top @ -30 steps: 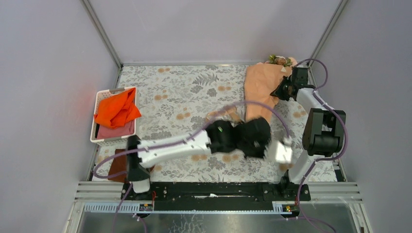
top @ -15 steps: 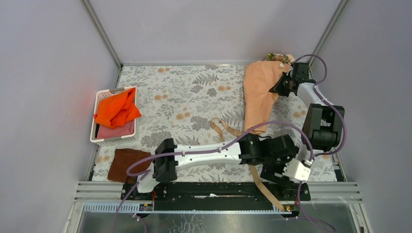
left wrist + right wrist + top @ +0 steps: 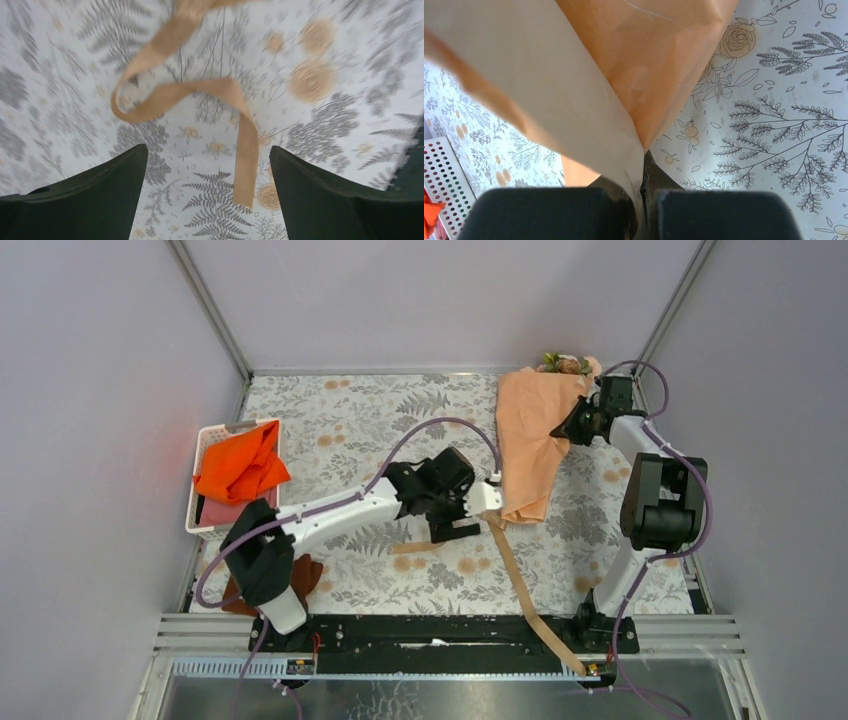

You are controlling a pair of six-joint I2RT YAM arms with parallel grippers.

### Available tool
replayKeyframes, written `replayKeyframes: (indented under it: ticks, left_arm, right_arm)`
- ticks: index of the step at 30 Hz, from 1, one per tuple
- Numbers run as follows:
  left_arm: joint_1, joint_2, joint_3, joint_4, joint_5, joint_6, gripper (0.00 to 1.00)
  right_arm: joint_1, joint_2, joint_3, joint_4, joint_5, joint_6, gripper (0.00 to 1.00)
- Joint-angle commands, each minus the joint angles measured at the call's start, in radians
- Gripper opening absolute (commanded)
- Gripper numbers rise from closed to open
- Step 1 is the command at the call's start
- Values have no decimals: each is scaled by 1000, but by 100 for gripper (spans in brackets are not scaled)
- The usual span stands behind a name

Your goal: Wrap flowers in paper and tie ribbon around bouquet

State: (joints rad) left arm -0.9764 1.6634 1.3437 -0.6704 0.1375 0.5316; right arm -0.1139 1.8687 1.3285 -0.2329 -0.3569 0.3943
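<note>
The peach-orange paper [image 3: 533, 435] lies at the back right, folded over the flowers [image 3: 563, 364], whose heads and leaves poke out at its far end. My right gripper [image 3: 578, 424] is shut on the paper's right edge; in the right wrist view the paper [image 3: 599, 75] runs down between the closed fingers of the right gripper [image 3: 642, 167]. The ribbon [image 3: 520, 580] lies loose from mid-table over the front edge. My left gripper [image 3: 452, 523] hovers open above the ribbon's curled end [image 3: 175, 95], with nothing between the fingers [image 3: 100, 190].
A white basket [image 3: 205, 440] holding bright orange cloth [image 3: 240, 470] stands at the left edge. A dark brown cloth [image 3: 303, 575] lies by the left arm's base. Grey walls close in the left, back and right sides.
My left gripper opened and let the ribbon go, then swung from the near right back to mid-table. The ribbon now lies slack. The right gripper still holds the paper.
</note>
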Motion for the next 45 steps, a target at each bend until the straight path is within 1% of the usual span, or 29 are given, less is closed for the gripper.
replayKeyframes:
  ticks: [1,3,8,10,11,12,14,15,16,17,20,23,27,30,33,34,36,39,41,42,45]
  left_arm:
    - [22,44,-143,181,-20,-28,99]
    - [23,79,-174,222,-30,-26,99]
    - [27,155,-187,292,-108,-32,98]
    - [32,173,-197,309,-132,-29,92]
    - [35,178,-204,308,-134,-30,85]
    - [38,179,-208,304,-122,-30,75]
    - [46,175,-221,286,-79,-23,43]
    - [54,168,-228,272,-61,-15,25]
    - [69,160,-238,264,-55,-13,4]
    - [94,148,-247,258,-51,-13,0]
    - [223,90,-272,221,-32,-26,0]
    - [356,1,-303,196,32,-29,0]
    - [485,-90,-368,185,78,-16,0]
    - [581,-129,-388,173,88,-15,0]
    - [694,-166,-331,105,82,-20,0]
    - [728,-184,-285,61,88,-30,0]
    - [782,-226,-150,-72,147,-48,0]
    - [786,-280,54,-273,302,-38,0]
    - [758,-299,148,-345,418,-53,0]
    - [724,-301,177,-361,450,-69,0]
    - [547,-260,189,-336,485,-129,0]
  right_arm:
    - [12,-23,-2,48,-25,5,0]
    - [14,-30,-14,51,-22,7,0]
    - [20,-55,-34,53,-18,9,0]
    - [27,-68,-44,56,-17,14,0]
    - [34,-75,-50,58,-16,17,0]
    - [41,-80,-56,59,-13,19,0]
    - [54,-86,-66,60,-7,23,0]
    - [60,-88,-70,60,-8,26,0]
    - [67,-90,-75,61,-10,30,0]
    - [74,-94,-80,63,-14,33,0]
    - [106,-109,-102,67,-18,42,0]
    - [177,-126,-125,84,-30,55,0]
    - [257,-158,-174,135,-70,116,0]
    - [341,-211,-237,199,-52,178,0]
    - [459,-251,-310,280,-6,243,0]
    - [492,-262,-345,319,6,271,0]
    - [550,-269,-414,391,42,322,0]
    - [624,-251,-485,475,101,374,0]
    - [669,-226,-510,510,128,394,0]
    - [691,-211,-509,513,143,398,0]
    - [731,-176,-517,538,167,422,0]
